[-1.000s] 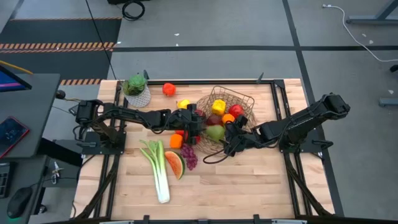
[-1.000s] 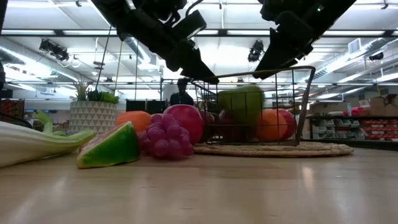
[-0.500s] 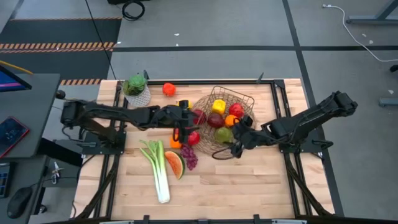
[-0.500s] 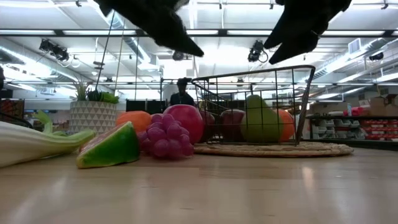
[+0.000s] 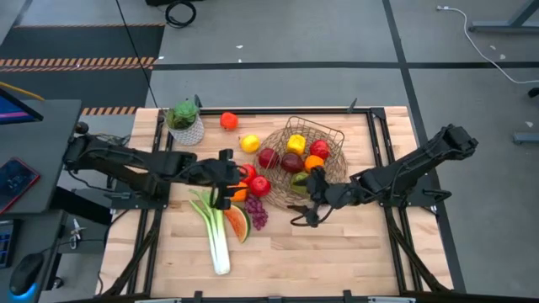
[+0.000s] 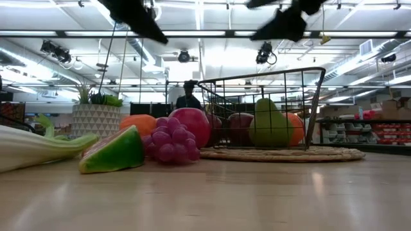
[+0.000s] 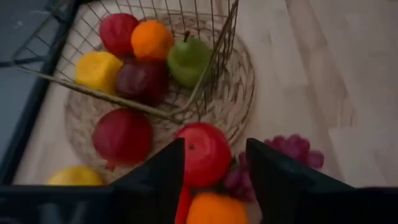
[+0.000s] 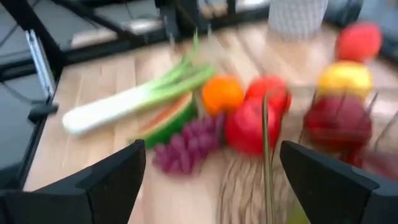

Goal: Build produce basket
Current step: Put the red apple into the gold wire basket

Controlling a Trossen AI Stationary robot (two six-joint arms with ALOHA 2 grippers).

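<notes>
The basket sits on the far middle of the tabletop, upright on its round woven rim. Inside it lie a green pear, an orange, a yellow piece and two dark red fruits. A red apple touches the outside of the woven rim, and another dark red one rests on the rim itself. The grapes, a second orange, the watermelon slice and the leek are crowded together just beside the basket, toward the left arm. A lemon and a small red piece lie farther back, near a potted plant.

The left gripper hangs above that crowd with its fingers spread and nothing between them, the red apple showing in the gap. The right gripper is by the near edge of the basket, fingers wide apart and empty.

The main risk, as I judge it, is the crowding: closing on the apple could nudge the orange or grapes, or roll the apple away along the rim. The right gripper is near enough to the wire wall to catch it and drag or tip the basket.

In the low view both grippers are cut off at the top edge. The right wrist view is smeared, so the fruit there is hard to tell apart, and the low view hides whatever lies behind the basket.
</notes>
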